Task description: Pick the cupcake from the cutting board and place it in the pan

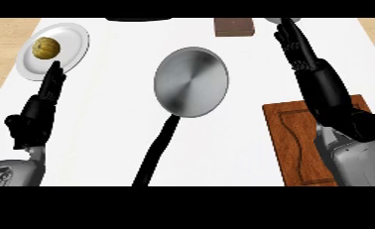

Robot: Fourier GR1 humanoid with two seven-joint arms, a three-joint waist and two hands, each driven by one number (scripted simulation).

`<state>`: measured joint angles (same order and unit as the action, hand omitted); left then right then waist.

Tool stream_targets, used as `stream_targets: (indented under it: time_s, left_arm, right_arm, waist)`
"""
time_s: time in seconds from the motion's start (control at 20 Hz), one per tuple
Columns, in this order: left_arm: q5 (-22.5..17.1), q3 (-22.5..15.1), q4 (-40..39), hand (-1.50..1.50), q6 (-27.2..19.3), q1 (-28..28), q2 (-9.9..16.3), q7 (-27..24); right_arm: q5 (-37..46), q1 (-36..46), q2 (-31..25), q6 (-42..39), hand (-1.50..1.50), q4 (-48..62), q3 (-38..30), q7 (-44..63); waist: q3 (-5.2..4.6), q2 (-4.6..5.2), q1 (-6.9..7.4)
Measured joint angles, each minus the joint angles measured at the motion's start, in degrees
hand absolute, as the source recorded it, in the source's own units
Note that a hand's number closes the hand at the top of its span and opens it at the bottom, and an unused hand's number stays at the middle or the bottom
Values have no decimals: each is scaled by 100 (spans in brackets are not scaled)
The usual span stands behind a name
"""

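Currently the pan lies mid-worktop, bowl bare, its black handle running toward the view's lower edge. Wooden cutting board sits at lower right, partly under the right forearm; no cupcake shows on its visible part. A round golden-brown item, possibly the cupcake, though I cannot tell for certain, rests on a white plate at upper left. Left hand is beside the plate's near rim, fingers straight and pressed together, tips at the rim, holding nothing. Right hand stretches from above the board toward the far edge, fingers straight, together, holding nothing. A brown block lies at the far edge, left of those fingertips.
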<state>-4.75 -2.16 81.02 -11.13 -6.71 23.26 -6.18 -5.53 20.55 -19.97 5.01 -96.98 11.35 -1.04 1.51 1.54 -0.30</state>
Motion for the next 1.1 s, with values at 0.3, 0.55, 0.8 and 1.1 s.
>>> stream_targets:
  time_s: [0.3, 0.55, 0.8, 1.1]
  left_arm:
    - [217, -171, 30, 0, 45, 422, 74, 241]
    - [232, -326, 67, 0, 93, 717, 25, 487]
    - [279, -490, 315, 0, 136, 857, -10, 797]
    - [379, -619, 623, 0, 145, 901, -49, 1067]
  right_arm:
    - [-1427, -550, -522, -916, -150, 648, -1229, -62]
    - [-1176, -1309, -1312, -627, -150, 1564, -2061, 330]
    - [-1093, -2121, -2294, -1409, -150, 2289, -2578, 163]
    - [-488, -2316, -3374, -2424, -150, 2736, -2503, -300]
  waist:
    - [-104, -111, -8]
    - [-128, -119, -182]
    - [-134, -145, -113]
    - [-142, -149, 22]
